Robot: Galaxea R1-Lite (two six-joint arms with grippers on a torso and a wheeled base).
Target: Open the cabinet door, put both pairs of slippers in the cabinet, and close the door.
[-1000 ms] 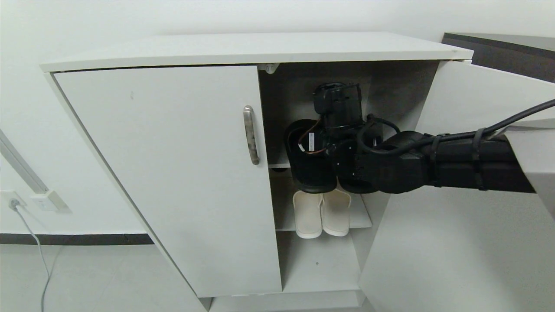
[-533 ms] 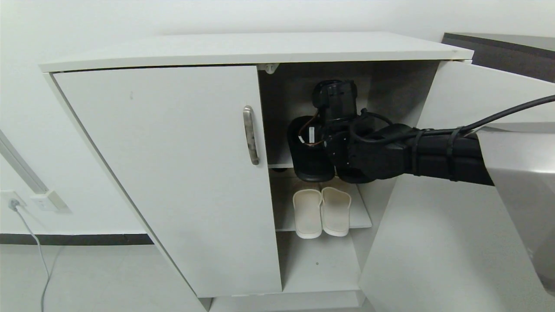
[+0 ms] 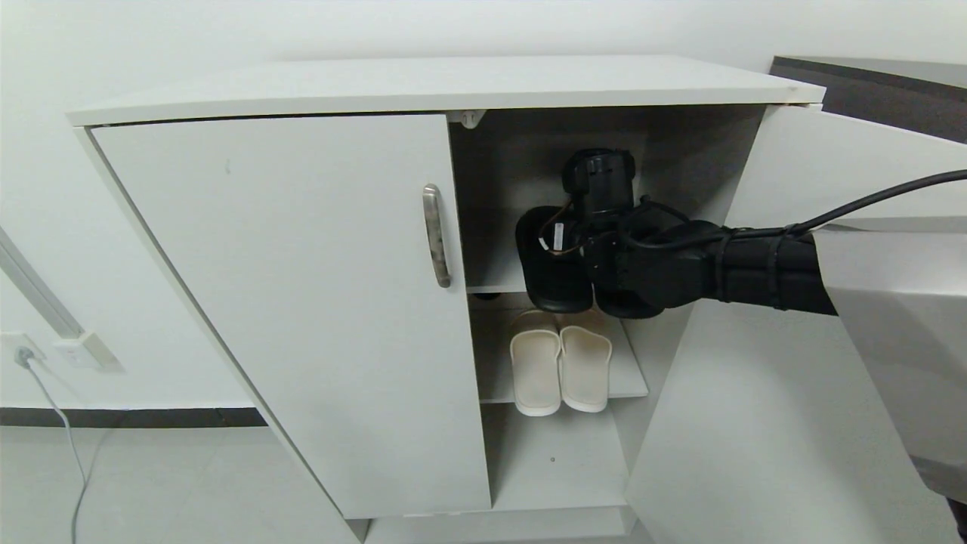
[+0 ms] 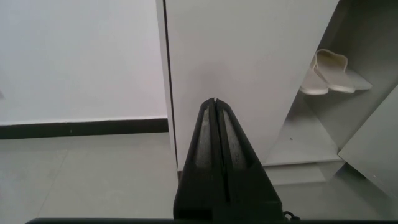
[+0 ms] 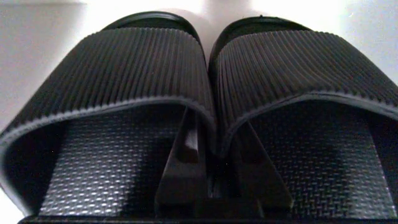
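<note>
Two grippers, one loaded.

Left gripper (image 4: 214,107): fingers pressed flat together, nothing between them. It hangs low, in front of the shut left door (image 3: 287,302) of the white flat-topped cabinet (image 3: 438,83). That door has a vertical brushed-metal handle (image 3: 433,236) at its inner edge.

Right of the handle the compartment is open. The pair of white foam slippers (image 3: 559,363) sits side by side on the middle shelf (image 3: 633,387), heels at the front edge.

Above them the pair of black ribbed rubber slippers (image 3: 555,279) is at upper-shelf height, heels past the shelf's front edge. Can't tell if the soles touch the shelf.

The right gripper (image 5: 214,146) is clamped on the black pair. One finger (image 5: 186,155) goes inside each slipper, and the two inner side walls are pinched together between them.

The right door (image 3: 755,423) is swung wide open, at the far right.

View differences:
- The head view hides the right fingers behind the wrist. The right wrist view shows the pinch, the ribbed straps and the textured footbeds.
- The left wrist view shows the white pair (image 4: 329,70) side-on and the dark skirting strip (image 4: 81,127) along the wall.
</note>
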